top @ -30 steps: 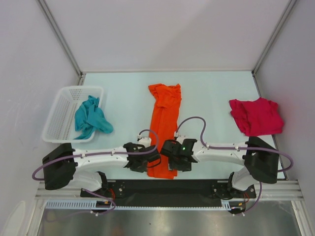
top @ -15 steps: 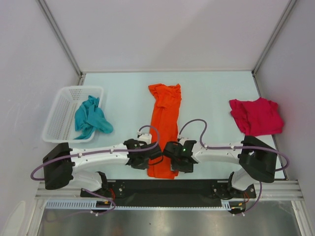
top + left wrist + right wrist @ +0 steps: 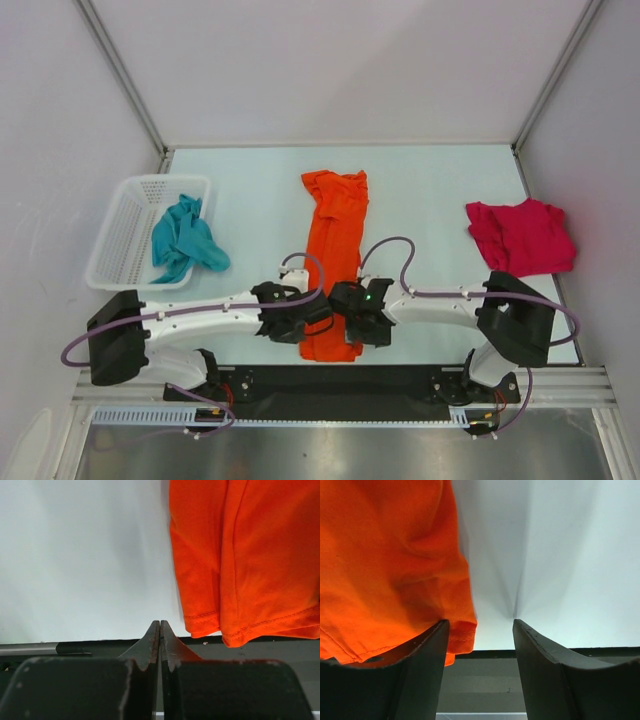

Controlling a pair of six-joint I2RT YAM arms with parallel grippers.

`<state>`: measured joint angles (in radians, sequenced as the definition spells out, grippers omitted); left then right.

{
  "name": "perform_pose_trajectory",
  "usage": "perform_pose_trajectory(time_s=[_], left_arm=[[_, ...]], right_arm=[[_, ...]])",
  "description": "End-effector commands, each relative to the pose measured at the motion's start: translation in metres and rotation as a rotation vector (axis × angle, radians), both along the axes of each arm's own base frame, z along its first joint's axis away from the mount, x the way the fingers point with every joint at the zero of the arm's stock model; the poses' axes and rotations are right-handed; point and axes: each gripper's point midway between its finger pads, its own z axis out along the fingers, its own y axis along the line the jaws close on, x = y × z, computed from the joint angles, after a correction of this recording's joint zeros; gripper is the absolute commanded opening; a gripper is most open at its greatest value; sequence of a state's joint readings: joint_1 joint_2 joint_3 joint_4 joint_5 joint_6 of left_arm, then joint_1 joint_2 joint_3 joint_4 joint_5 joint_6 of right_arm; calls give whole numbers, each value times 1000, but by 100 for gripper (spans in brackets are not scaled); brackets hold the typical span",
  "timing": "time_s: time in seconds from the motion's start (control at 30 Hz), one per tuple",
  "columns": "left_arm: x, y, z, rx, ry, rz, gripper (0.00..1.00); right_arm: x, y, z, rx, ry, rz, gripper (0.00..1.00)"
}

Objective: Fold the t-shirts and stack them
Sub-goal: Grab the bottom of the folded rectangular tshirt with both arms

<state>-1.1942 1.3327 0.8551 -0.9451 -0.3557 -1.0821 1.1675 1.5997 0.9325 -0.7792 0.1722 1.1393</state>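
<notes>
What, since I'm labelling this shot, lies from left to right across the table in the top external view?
White mesh basket → teal t-shirt, spilling over the basket's right side → orange t-shirt → crimson t-shirt.

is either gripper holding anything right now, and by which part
Nothing is held. The left gripper is shut empty beside the bright orange cloth t-shirt; the right gripper is open.

Overhead view plus two low wrist close-ups.
Both wrist cameras face the near hem of the orange shirt (image 3: 240, 555), from opposite sides.
</notes>
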Motion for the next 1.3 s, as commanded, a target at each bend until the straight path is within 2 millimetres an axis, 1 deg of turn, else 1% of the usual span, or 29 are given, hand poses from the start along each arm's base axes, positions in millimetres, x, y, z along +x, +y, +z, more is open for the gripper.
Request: perform_pose_trajectory(time_s=[0.0,0.1,0.13,0.2,0.23,0.3,0.33,0.37,0.4,0.43,0.47,0.5,0.53,0.57,0.6,0.63,0.7,0.73,0.8,0.83,0.87,0.9,0.93,1.0,1.03,1.13,1.17,1.2,1.27], left_arm=[[22,-62,21,-212,-106,28,4],[24,-59,28,-238,-138,62,3],[25,-58,34,-257,-150,70,3],[30,-58,39,-254,-182,41,4],[32,-57,42,-231,-197,-18,4],[36,-62,55,-227,-230,-113,7],[38,-58,61,-186,-258,-194,7],[41,-53,74,-173,-290,-225,8],[49,-44,84,-113,-348,-274,15],[51,-32,91,-56,-369,-307,20],[57,-28,108,-39,-414,-328,24],[67,-16,119,53,-466,-373,34],[70,-4,127,124,-484,-396,37],[75,0,140,156,-514,-406,40],[79,9,148,209,-537,-411,42],[85,22,157,276,-579,-392,42],[90,33,171,304,-633,-369,43],[95,42,179,342,-681,-334,43],[99,57,185,395,-726,-290,45],[102,71,190,469,-749,-259,45],[103,77,193,469,-763,-204,45],[102,89,195,521,-756,-191,45],[104,94,203,537,-790,-162,44],[101,96,209,503,-821,-125,40],[99,104,216,478,-866,-99,39],[93,108,228,392,-940,-76,38],[93,111,231,431,-936,-122,38],[95,105,233,409,-952,-123,38],[94,105,234,431,-936,-175,42]], right_arm=[[11,57,32,146,-109,55,59],[10,63,38,153,-116,63,59],[10,63,38,153,-117,62,59],[9,63,39,150,-118,60,59],[8,63,38,149,-116,64,59],[7,61,38,143,-114,62,59],[7,60,39,141,-117,62,60],[7,59,39,138,-117,60,59],[7,58,39,135,-119,59,59],[7,57,39,135,-119,61,59],[8,57,39,134,-123,57,59],[9,56,39,131,-124,57,59],[9,57,40,133,-126,56,59],[9,57,39,133,-126,56,59],[9,57,39,134,-125,57,59],[9,57,39,134,-126,53,60],[9,57,39,135,-126,53,59],[9,57,39,135,-126,53,59],[9,54,40,132,-130,49,59],[10,53,41,131,-136,42,59],[10,51,42,133,-138,40,60],[10,49,42,132,-138,37,59],[10,47,43,131,-143,33,59],[10,43,43,126,-143,28,59],[10,42,43,125,-140,26,59],[9,38,43,122,-140,21,59],[10,37,43,119,-139,18,60],[11,35,45,119,-146,14,59],[13,31,47,114,-150,8,60]])
